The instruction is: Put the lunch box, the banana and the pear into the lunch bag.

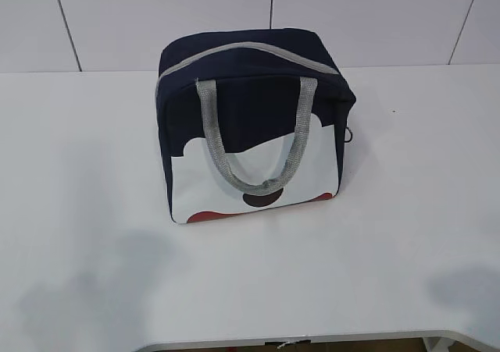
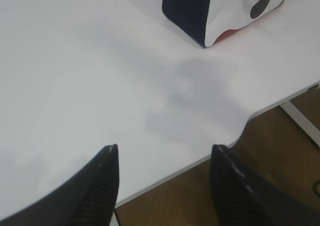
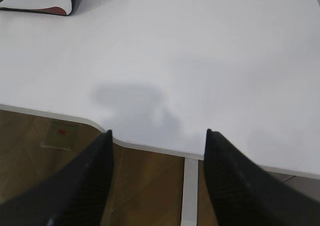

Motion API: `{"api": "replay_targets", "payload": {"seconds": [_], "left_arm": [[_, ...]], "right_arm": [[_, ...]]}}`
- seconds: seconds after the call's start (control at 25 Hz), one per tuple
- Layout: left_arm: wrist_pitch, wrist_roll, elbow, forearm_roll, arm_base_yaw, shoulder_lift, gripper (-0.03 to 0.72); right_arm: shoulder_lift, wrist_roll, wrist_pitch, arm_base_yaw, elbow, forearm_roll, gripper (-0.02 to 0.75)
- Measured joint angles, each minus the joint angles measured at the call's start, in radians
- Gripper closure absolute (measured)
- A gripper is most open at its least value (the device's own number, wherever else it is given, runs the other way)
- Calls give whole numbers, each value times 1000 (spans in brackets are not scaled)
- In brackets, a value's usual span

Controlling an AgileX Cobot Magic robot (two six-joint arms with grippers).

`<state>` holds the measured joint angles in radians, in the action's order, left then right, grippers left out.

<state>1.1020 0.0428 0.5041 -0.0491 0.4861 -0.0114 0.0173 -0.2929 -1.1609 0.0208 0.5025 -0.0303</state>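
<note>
Lunch bag [image 1: 254,126] sits zipped at twelve o'clock, no food visible; my left gripper [image 2: 164,186] and right gripper [image 3: 157,181] hang wide and empty, so unzipping looks next.

Both grippers [image 2: 164,178] [image 3: 157,173] empty — fingers apart

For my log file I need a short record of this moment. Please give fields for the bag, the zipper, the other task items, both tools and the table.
bag: lunch bag stands upright on the white table, printed front panel facing the camera
zipper: closed along the top; ring pull hangs at the right end
handles: grey, hanging down over the front
lunch box, banana, pear: not visible in any view
left tool: open, empty, at the table's near edge
right tool: open, empty, at the near edge
</note>
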Motion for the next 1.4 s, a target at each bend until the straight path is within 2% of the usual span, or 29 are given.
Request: {"api": "replay_targets", "payload": {"seconds": [1.4], "left_arm": [[0, 0, 0, 17, 0, 0, 274]], "right_arm": [[0, 8, 2, 0, 0, 5, 262]]}}
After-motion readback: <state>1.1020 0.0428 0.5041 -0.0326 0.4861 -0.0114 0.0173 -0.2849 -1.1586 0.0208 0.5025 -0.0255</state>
